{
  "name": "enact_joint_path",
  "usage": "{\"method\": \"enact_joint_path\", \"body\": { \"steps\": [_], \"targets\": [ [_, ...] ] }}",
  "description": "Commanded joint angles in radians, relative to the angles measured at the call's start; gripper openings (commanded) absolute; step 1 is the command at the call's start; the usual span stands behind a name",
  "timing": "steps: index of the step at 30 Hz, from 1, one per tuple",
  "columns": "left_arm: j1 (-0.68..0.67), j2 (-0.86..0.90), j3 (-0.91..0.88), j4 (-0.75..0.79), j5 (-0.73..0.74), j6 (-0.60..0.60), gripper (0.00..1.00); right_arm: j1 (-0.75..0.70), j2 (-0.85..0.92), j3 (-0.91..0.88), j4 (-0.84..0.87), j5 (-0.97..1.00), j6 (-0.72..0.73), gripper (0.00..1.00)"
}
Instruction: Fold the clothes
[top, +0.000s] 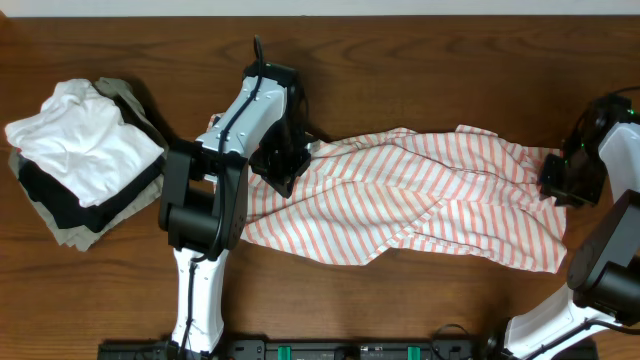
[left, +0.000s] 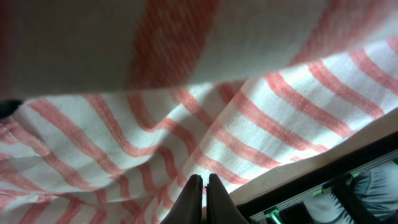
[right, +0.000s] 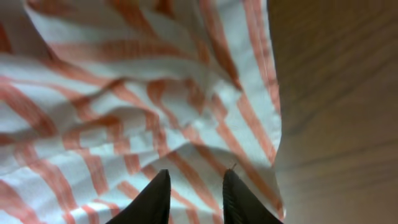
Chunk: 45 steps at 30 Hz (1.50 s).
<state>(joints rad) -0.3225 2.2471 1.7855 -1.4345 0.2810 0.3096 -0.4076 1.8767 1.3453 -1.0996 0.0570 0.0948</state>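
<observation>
The clothes, a white shirt (top: 420, 195) with thin orange-red stripes, lie crumpled and stretched lengthwise across the middle of the brown table (top: 400, 60). At the shirt's left end my left gripper (top: 283, 170) is over the cloth. In the left wrist view its fingers (left: 203, 180) are shut, pinching a fold of the striped cloth (left: 261, 118), and more cloth hangs blurred close to the camera. My right gripper (top: 562, 182) is at the shirt's right end. There its fingers (right: 198, 177) stand apart over the shirt's edge (right: 124, 93), gripping nothing.
A pile of folded garments sits at the far left: a plain white one (top: 85, 140) on top of black (top: 60, 205) and khaki ones. A black rail (top: 350, 350) runs along the table's front edge. Bare wood (right: 336, 93) lies right of the shirt.
</observation>
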Motion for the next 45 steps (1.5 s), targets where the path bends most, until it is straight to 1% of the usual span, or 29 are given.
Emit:
{"method": "enact_joint_path", "body": {
  "steps": [1, 3, 4, 7, 10, 13, 17, 22, 25, 30, 32, 33, 36, 45],
  "targets": [
    [0.003, -0.085, 0.014, 0.02, -0.007, -0.017, 0.06, -0.012, -0.007, 0.033, 0.001, -0.089, -0.024, 0.23],
    [0.003, -0.146, 0.014, 0.066, -0.025, -0.02, 0.06, -0.011, -0.007, 0.058, 0.001, -0.192, -0.057, 0.21],
    [0.003, -0.188, 0.014, 0.108, -0.046, -0.029, 0.06, -0.01, -0.007, 0.071, 0.002, -0.272, -0.088, 0.2],
    [0.003, -0.267, 0.014, 0.237, -0.064, -0.084, 0.06, 0.001, -0.007, 0.076, 0.007, -0.433, -0.159, 0.16],
    [0.0, -0.302, 0.014, 0.391, -0.04, -0.133, 0.06, 0.016, -0.006, 0.067, 0.013, -0.43, -0.164, 0.13],
    [-0.01, -0.292, 0.01, 0.523, 0.011, -0.132, 0.06, 0.029, -0.006, 0.049, 0.039, -0.415, -0.163, 0.13],
    [-0.037, -0.235, 0.008, 0.612, 0.026, -0.158, 0.06, 0.046, -0.006, 0.006, 0.089, -0.415, -0.162, 0.13],
    [-0.076, -0.124, 0.008, 0.595, 0.025, -0.166, 0.06, 0.051, -0.006, -0.063, 0.174, -0.415, -0.159, 0.13],
    [-0.09, -0.067, 0.007, 0.539, 0.025, -0.166, 0.06, 0.051, -0.006, -0.109, 0.232, -0.404, -0.159, 0.13],
    [-0.08, -0.002, 0.004, 0.41, 0.016, -0.165, 0.06, 0.051, -0.006, -0.174, 0.306, -0.321, -0.14, 0.14],
    [-0.072, 0.019, 0.001, 0.38, -0.003, -0.166, 0.06, 0.051, -0.006, -0.187, 0.323, -0.294, -0.14, 0.13],
    [-0.068, 0.028, -0.002, 0.371, -0.018, -0.165, 0.06, 0.051, -0.006, -0.191, 0.329, -0.286, -0.14, 0.15],
    [-0.053, 0.055, -0.014, 0.364, -0.067, -0.166, 0.06, 0.051, -0.006, -0.196, 0.355, -0.264, -0.141, 0.16],
    [0.0, 0.083, -0.031, 0.381, -0.07, -0.166, 0.06, 0.044, 0.043, -0.196, 0.409, -0.186, -0.141, 0.17]
  ]
}}
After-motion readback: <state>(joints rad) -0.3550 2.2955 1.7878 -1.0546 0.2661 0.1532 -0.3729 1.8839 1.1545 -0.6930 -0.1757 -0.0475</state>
